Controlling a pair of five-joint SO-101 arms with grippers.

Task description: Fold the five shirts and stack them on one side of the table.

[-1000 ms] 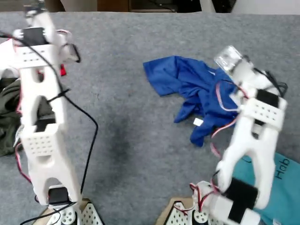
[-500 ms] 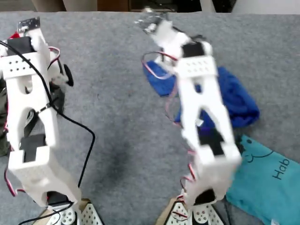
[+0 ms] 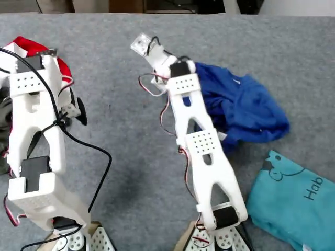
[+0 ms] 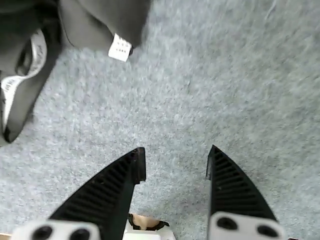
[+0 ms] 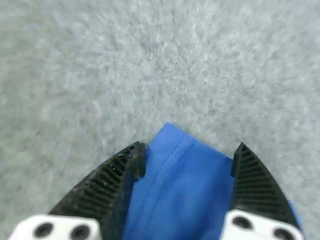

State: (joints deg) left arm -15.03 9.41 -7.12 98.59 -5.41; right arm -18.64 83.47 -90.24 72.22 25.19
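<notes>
Teal shirt [image 3: 293, 204]: This one is closest to you. It lies on the right side of the grey table cover [image 3: 120, 172], by the foot of the right arm. It has a dark drawing on it.
Left arm [image 3: 36, 130]: Your left arm stands on the left side of the table and reaches forward over it.
Left gripper [image 4: 175, 162]: It is partly open and holds nothing. Its two black fingers [image 4: 131, 167] are spread apart, and you see bare grey cover between them.
Dark shirt [image 4: 100, 20]: It lies crumpled just past the left gripper. A small white tag [image 4: 120, 50] hangs at its edge. The shirt does not touch the fingers.
Right arm [image 3: 201, 146]: Your right arm stretches from the near edge up to the middle of the table. It runs along the left side of the blue shirt.
Blue shirt [image 3: 246, 107]: It sits in a crumpled heap on the right half of the table. It is farther away than the teal shirt, near it but not touching it.
Right gripper [image 5: 189, 155]: It is open too. A corner of the blue shirt lies between its two fingers, and they are not squeezing it. You cannot tell if the fingers touch the cloth.
Red shirt [image 3: 31, 47]: It is farthest away, at the far left. The top of the left arm hides part of it.
</notes>
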